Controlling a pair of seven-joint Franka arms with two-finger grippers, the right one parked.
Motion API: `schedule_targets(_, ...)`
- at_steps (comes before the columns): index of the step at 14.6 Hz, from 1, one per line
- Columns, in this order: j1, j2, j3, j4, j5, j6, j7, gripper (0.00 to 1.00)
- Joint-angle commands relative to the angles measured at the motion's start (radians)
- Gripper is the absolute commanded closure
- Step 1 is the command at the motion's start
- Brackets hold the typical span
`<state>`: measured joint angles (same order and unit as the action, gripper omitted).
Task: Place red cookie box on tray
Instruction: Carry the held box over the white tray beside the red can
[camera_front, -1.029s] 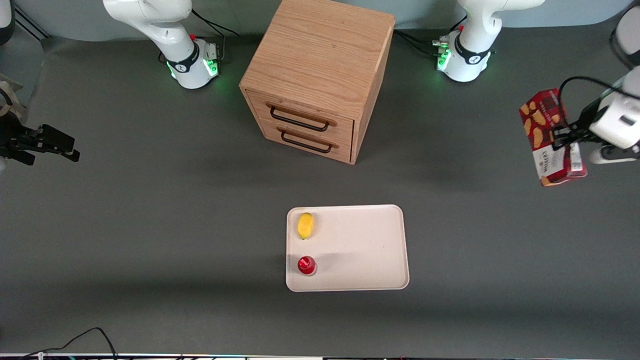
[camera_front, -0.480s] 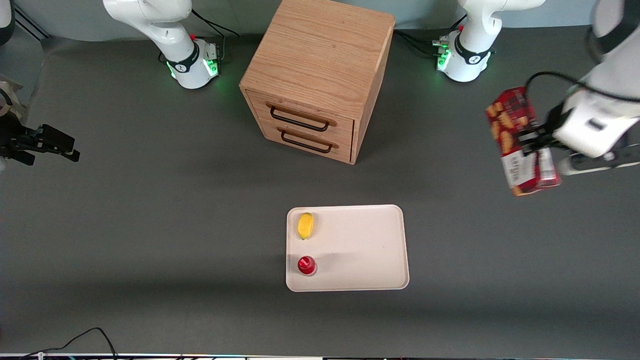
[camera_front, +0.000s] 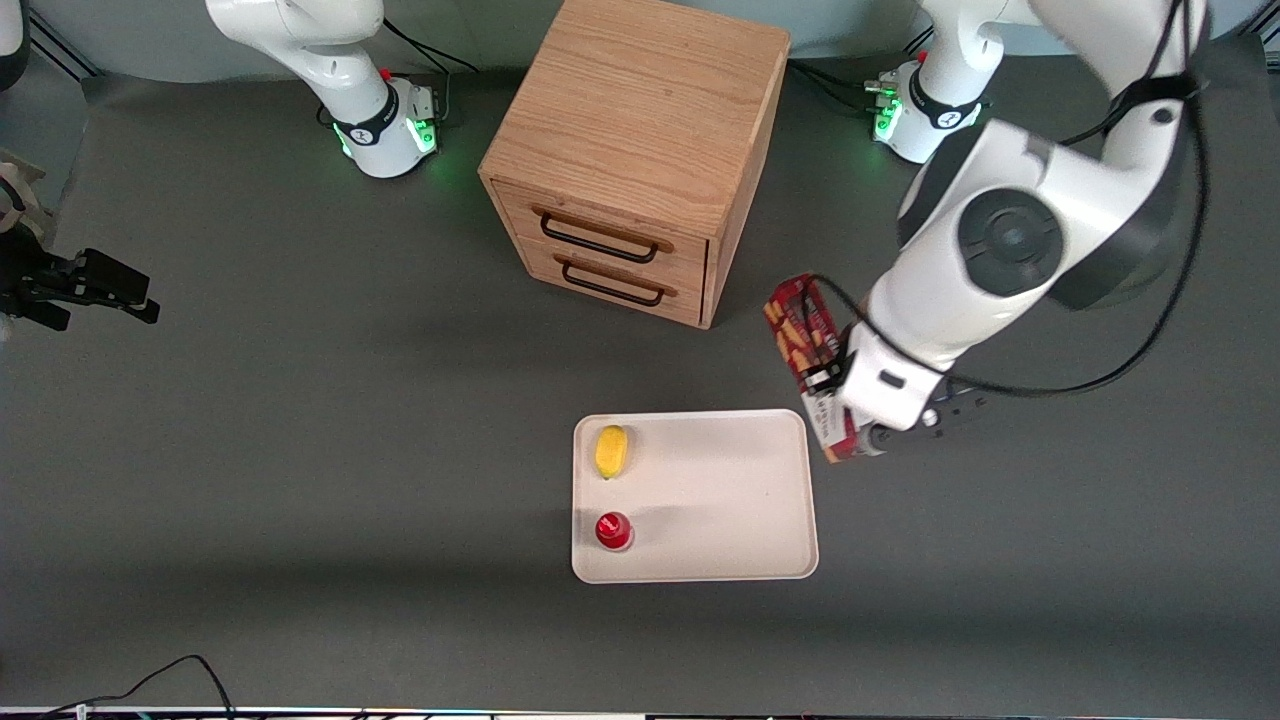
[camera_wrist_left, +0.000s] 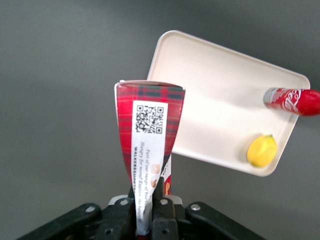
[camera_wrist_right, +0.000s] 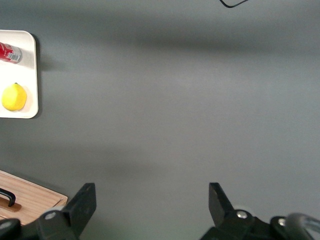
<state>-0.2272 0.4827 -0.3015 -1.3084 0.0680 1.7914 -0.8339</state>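
My left gripper (camera_front: 826, 378) is shut on the red cookie box (camera_front: 806, 352), a long dark-red box with tan cookies and a white label. It holds the box in the air beside the tray's corner on the working arm's side, between the cabinet and the tray. The cream-white tray (camera_front: 740, 500) lies on the grey table nearer the front camera. In the left wrist view the box (camera_wrist_left: 150, 145) stands up from the gripper (camera_wrist_left: 150, 192), with the tray (camera_wrist_left: 215, 95) under and past it.
A yellow lemon (camera_front: 611, 451) and a small red can (camera_front: 613, 530) lie on the tray's edge toward the parked arm's end. A wooden drawer cabinet (camera_front: 640, 150) stands farther from the front camera than the tray.
The left arm has swung in from the working arm's end of the table toward the tray, carrying the red cookie box. The box is now lower and close to the tray's corner.
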Motion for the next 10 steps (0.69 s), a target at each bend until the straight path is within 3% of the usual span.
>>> schedule_targets(1, -0.053, 0.118, 0.009, 0.061, 0.053, 0.103, -0.065, 1.0)
schedule_targets(5, -0.067, 0.209, 0.01, 0.029, 0.142, 0.267, -0.082, 1.0)
schedule_targets(10, -0.066, 0.241, 0.054, -0.165, 0.144, 0.57, -0.094, 1.0)
